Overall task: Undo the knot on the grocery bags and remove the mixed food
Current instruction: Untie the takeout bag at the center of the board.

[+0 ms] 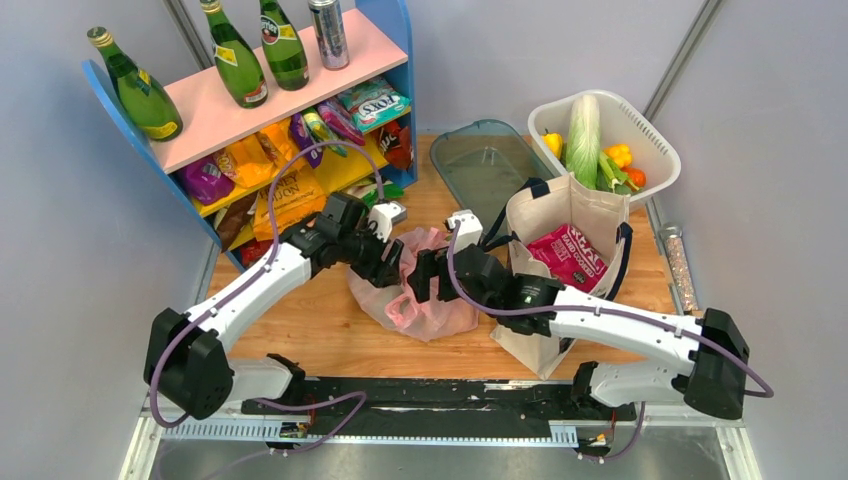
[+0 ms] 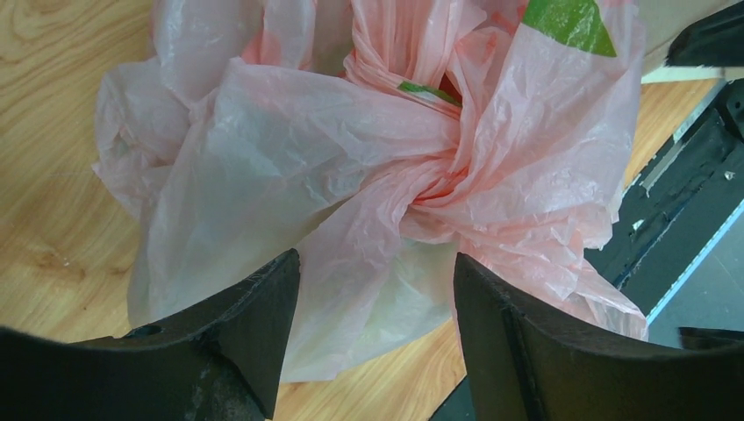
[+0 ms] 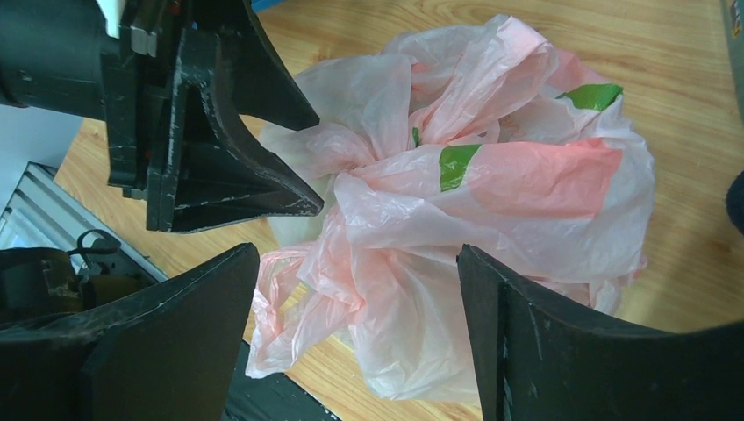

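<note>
The translucent pink plastic bag (image 1: 425,305) lies on the wooden table between both grippers. Its knot (image 2: 436,180) of twisted handles is tied; it also shows in the right wrist view (image 3: 386,158). Green and red shapes show through the plastic. My left gripper (image 1: 388,262) is open, just above the bag's left side (image 2: 375,263). My right gripper (image 1: 425,275) is open over the bag's right side (image 3: 358,254), facing the left one. The cream canvas tote (image 1: 560,225) stands to the right with a magenta crisp packet (image 1: 568,255) in it.
A blue and pink shelf (image 1: 300,80) at the back left holds green bottles (image 1: 235,55), a can and snack packets. A white basket (image 1: 640,130) with a pale cabbage and peppers stands at the back right. A clear lid (image 1: 480,155) lies behind the bag.
</note>
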